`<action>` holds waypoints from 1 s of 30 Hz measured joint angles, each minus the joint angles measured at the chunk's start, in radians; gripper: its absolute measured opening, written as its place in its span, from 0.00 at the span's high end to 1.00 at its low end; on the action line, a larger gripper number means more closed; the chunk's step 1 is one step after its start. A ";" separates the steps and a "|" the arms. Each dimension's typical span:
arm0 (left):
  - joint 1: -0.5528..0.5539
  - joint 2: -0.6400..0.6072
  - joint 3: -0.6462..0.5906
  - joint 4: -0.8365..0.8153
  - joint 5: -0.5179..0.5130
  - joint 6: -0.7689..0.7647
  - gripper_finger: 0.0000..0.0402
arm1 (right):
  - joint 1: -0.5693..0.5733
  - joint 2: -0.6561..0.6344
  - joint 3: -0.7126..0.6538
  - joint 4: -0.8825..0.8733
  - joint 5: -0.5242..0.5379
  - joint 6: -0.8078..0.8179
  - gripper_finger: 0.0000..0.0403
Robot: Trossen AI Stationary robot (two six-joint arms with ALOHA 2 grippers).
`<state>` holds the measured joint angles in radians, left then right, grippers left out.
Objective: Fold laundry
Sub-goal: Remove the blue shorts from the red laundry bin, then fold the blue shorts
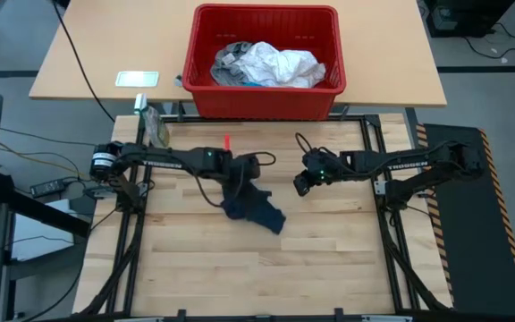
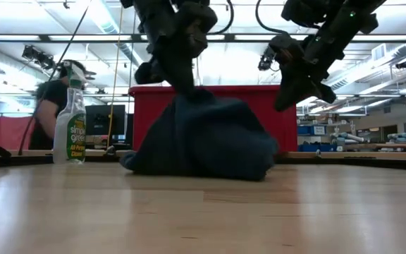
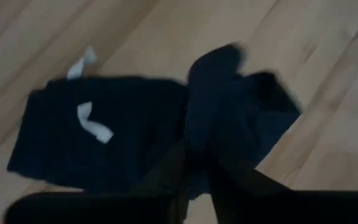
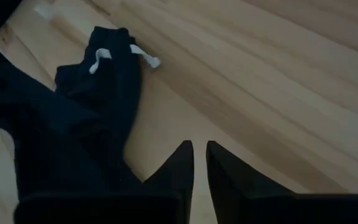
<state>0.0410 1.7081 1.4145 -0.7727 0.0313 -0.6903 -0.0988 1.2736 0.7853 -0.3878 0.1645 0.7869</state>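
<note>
Only wrist views show the navy garment's (image 3: 104, 140) white drawstring (image 3: 94, 121).

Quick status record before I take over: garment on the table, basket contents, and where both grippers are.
garment: dark navy garment with white drawstring, crumpled on the wooden table
basket: red basket behind the work area, holding white and grey laundry
left gripper: left gripper at the garment's raised part, cloth between its fingers, gap narrow
right gripper: right gripper above bare table beside the garment, holding nothing, fingers slightly apart
other: spray bottle at the table's left edge
</note>
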 joint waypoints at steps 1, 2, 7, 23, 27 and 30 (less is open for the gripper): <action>0.000 0.000 0.014 0.005 -0.001 0.002 0.79 | 0.000 0.000 0.000 0.000 0.000 0.000 0.85; 0.001 -0.001 0.026 0.008 -0.001 0.009 0.76 | 0.000 0.000 0.000 0.000 0.000 0.000 0.84; 0.015 -0.002 0.052 -0.060 -0.038 0.020 0.60 | 0.002 0.000 0.000 -0.008 0.000 0.031 0.82; 0.192 0.058 -0.059 -0.205 -0.095 0.223 0.46 | 0.103 0.000 -0.147 -0.030 0.110 0.187 0.81; 0.266 0.061 -0.161 -0.133 -0.012 0.230 0.46 | 0.130 0.001 -0.183 -0.026 0.103 0.262 0.81; 0.290 0.061 -0.223 -0.071 0.016 0.240 0.46 | 0.147 0.001 -0.199 -0.015 0.105 0.287 0.81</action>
<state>0.3306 1.7687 1.1913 -0.8438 0.0477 -0.4506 0.0480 1.2743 0.5858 -0.4032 0.2698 1.0736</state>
